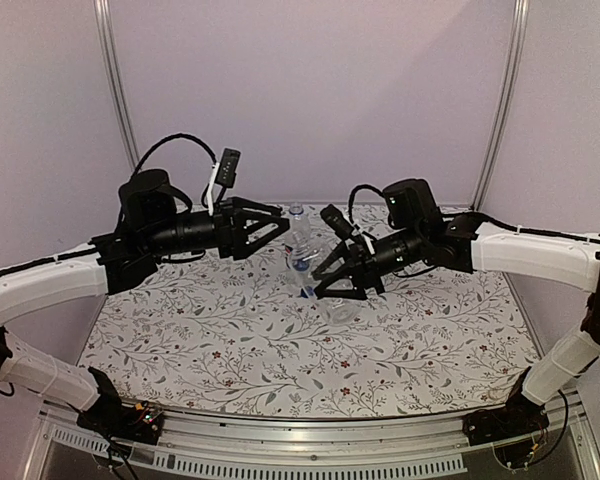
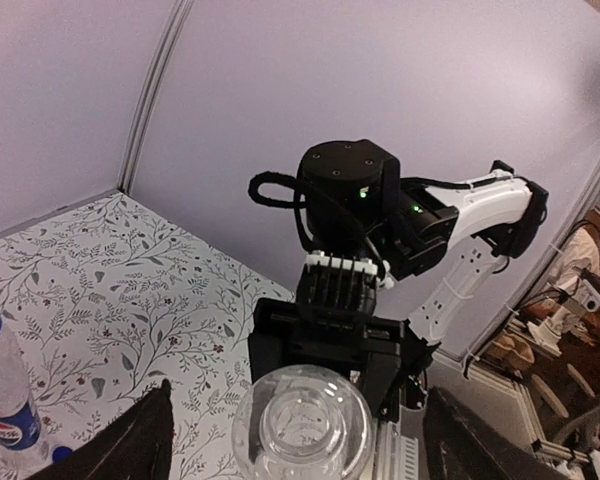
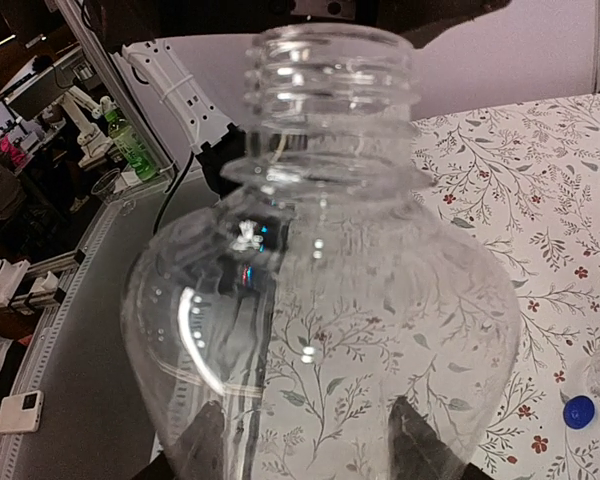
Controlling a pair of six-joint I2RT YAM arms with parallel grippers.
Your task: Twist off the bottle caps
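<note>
You are squeezing the short clear bottle (image 3: 320, 300) in your right pincer (image 1: 325, 282) over the middle of the table (image 1: 180, 330), so it cannot spin, its neck already bare, while your left pincer (image 1: 277, 225) is hanging wide open and the blue cap (image 3: 578, 411) is lying loose.

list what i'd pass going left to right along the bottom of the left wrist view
labelled bottle → blue cap → capless clear bottle
</note>
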